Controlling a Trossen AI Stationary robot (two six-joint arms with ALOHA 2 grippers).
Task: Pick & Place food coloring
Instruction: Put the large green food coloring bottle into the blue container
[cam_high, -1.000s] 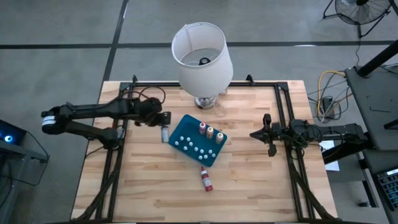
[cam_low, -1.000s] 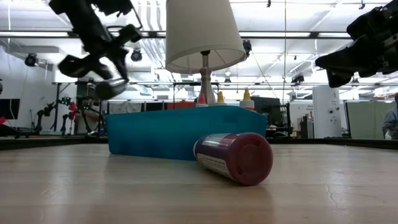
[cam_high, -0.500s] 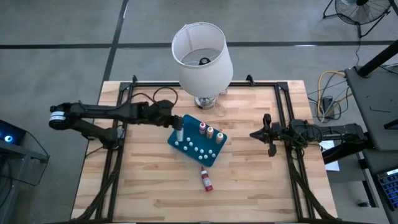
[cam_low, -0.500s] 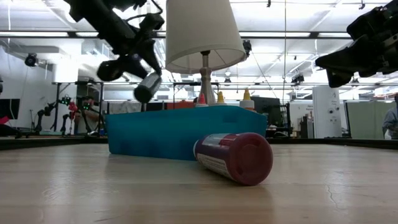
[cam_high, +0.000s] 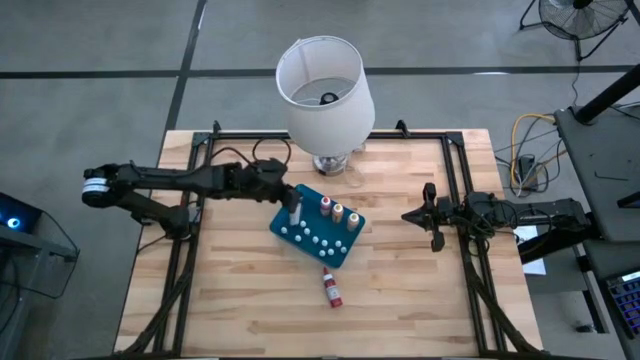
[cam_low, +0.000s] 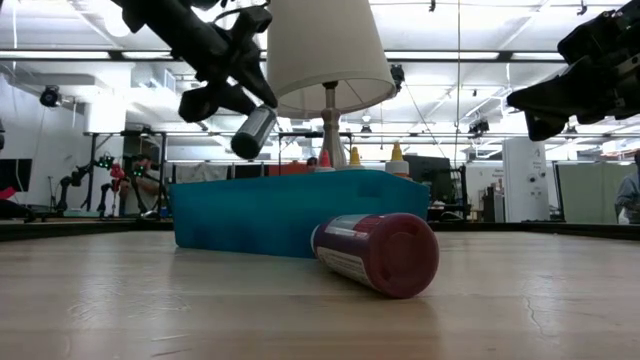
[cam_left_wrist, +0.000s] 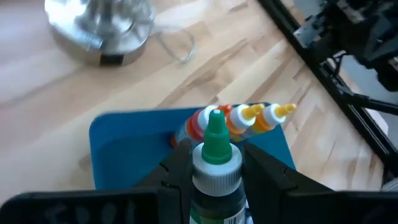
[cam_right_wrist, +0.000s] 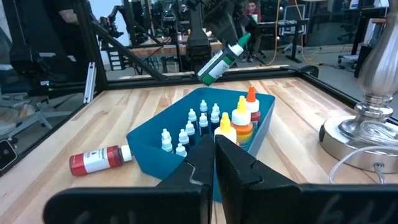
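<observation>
Left tool (cam_left_wrist: 214, 171) clamped on green bottle (cam_left_wrist: 214, 163), held tilted in the air over teal tray (cam_high: 300, 236) corner. Tray holds three upright bottles (cam_high: 338, 212) in a row, plus small white-capped vials (cam_right_wrist: 186, 127). Red bottle (cam_high: 331, 288) lies on worktop (cam_high: 240, 310) just beside tray. Right tool (cam_high: 431, 216) shut, empty, well apart.

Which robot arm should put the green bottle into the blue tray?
The left. Its gripper already holds the green bottle in its fingers, up in the air over the blue tray. The right gripper waits off to the side, shut, holding nothing.
</observation>
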